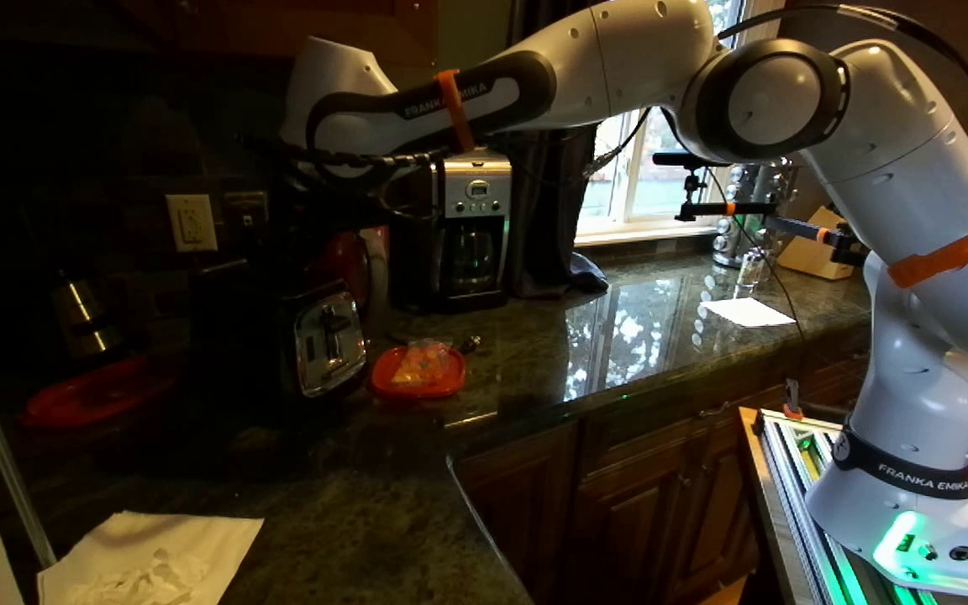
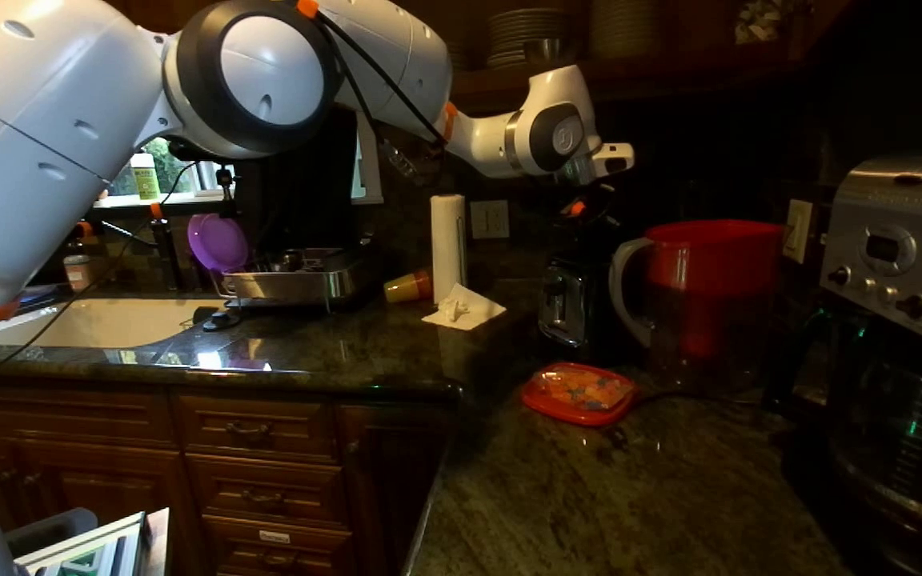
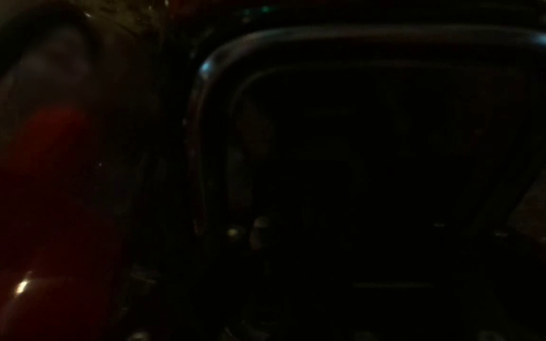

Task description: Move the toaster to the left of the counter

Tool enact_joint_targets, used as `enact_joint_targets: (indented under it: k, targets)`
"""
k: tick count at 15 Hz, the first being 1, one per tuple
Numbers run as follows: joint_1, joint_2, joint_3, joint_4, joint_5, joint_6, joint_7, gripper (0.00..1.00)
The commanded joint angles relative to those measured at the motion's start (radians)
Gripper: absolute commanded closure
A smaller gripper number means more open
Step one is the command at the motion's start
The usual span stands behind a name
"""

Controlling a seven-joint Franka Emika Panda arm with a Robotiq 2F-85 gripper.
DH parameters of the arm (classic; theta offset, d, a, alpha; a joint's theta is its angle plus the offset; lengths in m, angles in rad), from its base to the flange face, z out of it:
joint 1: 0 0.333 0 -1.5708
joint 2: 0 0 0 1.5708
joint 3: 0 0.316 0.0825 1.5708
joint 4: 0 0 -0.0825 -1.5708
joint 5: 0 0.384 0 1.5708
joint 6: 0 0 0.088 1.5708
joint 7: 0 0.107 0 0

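Note:
The toaster (image 1: 331, 340) is a dark, boxy thing with a shiny chrome end, standing on the dark granite counter (image 1: 391, 521) near the corner. It also shows in an exterior view (image 2: 563, 308), beside the pitcher. In the wrist view its rounded chrome rim (image 3: 349, 32) fills the upper middle and right. My gripper (image 2: 585, 228) points down just above the toaster, and its fingers are lost in shadow. In the wrist view the jaws are too dark to make out; only faint glints show. I cannot tell whether they touch the toaster.
A red dish with a snack bag (image 1: 417, 370) lies in front of the toaster. A red-topped pitcher (image 2: 709, 256) stands close beside it, then the coffee maker (image 1: 476, 227). A white napkin (image 2: 465, 308), a paper towel roll (image 2: 448, 248) and a dish rack (image 2: 293, 284) stand beyond.

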Motion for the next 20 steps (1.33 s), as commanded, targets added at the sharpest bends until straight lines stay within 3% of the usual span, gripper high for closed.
enact_joint_targets:
  k: [1, 2, 3, 6, 8, 13, 20]
  targets:
    - [0.002, 0.032, 0.007, 0.051, 0.032, -0.045, -0.026, 0.57]
    - [0.003, 0.035, 0.008, 0.054, 0.031, -0.048, -0.028, 0.82]
    - [0.005, 0.037, 0.006, 0.056, 0.028, -0.053, -0.026, 0.82]
    - [0.008, 0.037, -0.003, 0.064, 0.02, -0.057, -0.018, 1.0]
    - [0.01, 0.037, -0.007, 0.07, 0.015, -0.055, -0.016, 0.96]
    - [0.01, -0.011, 0.02, 0.039, 0.021, 0.014, -0.074, 0.96]
    - [0.041, -0.034, 0.088, 0.055, 0.017, 0.074, -0.256, 0.96]
